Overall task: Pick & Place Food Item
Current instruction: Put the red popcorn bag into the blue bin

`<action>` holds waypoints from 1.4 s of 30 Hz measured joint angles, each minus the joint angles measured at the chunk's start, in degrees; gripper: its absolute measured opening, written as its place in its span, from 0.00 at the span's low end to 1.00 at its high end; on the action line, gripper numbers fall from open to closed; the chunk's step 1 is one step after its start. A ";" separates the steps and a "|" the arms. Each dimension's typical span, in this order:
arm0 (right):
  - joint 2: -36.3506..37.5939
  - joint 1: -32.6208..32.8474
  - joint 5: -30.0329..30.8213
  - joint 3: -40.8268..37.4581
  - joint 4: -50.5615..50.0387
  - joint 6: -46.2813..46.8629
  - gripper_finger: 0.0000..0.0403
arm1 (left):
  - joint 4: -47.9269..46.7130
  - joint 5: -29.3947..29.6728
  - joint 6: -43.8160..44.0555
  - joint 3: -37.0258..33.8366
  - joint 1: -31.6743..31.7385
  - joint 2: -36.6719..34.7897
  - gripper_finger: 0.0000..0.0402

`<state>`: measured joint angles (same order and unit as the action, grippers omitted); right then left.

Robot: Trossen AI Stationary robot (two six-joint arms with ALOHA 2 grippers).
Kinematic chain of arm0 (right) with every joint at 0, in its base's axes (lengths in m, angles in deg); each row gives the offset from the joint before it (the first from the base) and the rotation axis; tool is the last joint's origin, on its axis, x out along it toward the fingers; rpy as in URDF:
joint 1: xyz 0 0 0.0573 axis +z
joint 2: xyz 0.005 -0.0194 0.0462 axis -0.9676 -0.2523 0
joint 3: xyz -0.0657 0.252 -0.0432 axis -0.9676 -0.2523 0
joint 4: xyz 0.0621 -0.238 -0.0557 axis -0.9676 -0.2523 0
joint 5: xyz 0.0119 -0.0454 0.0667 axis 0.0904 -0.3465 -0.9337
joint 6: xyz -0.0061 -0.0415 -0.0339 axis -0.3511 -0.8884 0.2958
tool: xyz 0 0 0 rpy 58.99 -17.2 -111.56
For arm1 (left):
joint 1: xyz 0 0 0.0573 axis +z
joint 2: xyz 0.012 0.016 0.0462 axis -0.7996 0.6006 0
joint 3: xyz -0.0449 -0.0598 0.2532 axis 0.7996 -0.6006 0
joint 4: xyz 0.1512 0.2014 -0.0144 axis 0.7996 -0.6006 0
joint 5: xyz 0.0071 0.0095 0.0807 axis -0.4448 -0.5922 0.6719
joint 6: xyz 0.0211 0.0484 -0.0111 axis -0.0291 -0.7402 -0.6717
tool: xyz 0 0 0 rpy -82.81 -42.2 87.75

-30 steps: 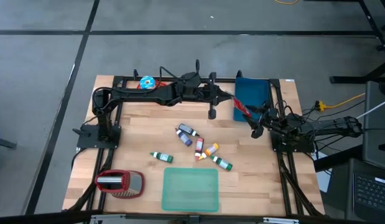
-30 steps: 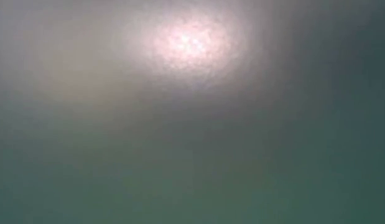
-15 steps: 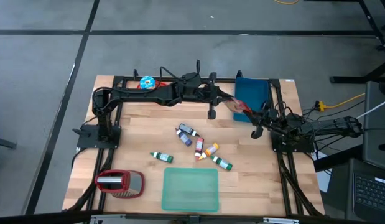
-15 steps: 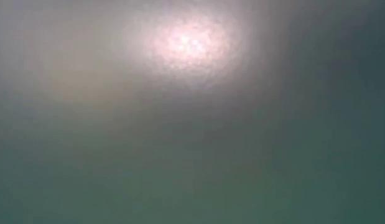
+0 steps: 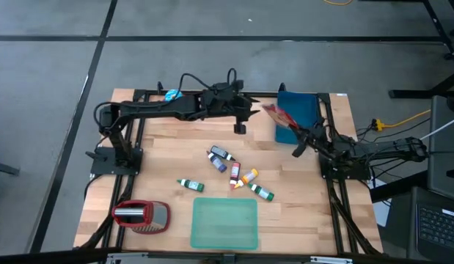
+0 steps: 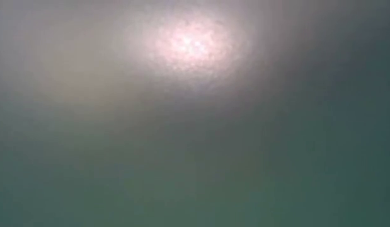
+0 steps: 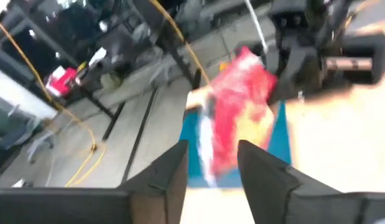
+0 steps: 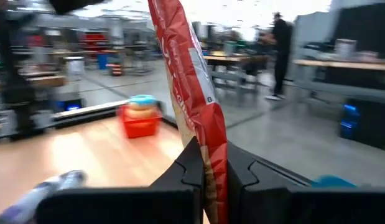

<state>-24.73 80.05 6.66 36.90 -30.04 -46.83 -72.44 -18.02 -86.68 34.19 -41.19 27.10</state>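
Left gripper (image 5: 240,128) withdrew, fingers apart; right gripper (image 8: 208,180) clamped on red snack bag (image 5: 274,114). Handover apparently done; placement remains.

The bottles (image 5: 232,170) lie mid-worktop (image 5: 168,158), the board (image 5: 225,223) nearer. The packet (image 5: 276,116) hangs far right over the bin (image 5: 300,110).

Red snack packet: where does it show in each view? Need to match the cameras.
High view: red snack packet at the blue tray's left edge, far right of table.
Low view: not in it; only haze.
Left wrist view: centre, over the tray.
Right wrist view: upright, pinched by the right end effector.
Shared landmark: the blue tray.
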 joint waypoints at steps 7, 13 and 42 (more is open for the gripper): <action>0.00 -0.24 18.95 0.00 -11.71 8.70 0.04 | -1.63 -3.40 2.26 -1.11 -0.72 -2.89 0.44; 0.00 -3.76 19.90 0.00 -15.75 15.52 0.04 | -1.78 -7.52 5.14 -1.11 -0.66 -5.11 0.43; -9.33 -16.95 4.68 1.73 -19.11 32.67 0.04 | -5.92 -8.22 7.28 -1.13 -1.75 -5.91 0.40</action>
<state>-34.07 63.10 11.34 38.63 -49.16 -14.16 -78.36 -26.24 -79.40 33.06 -42.94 21.19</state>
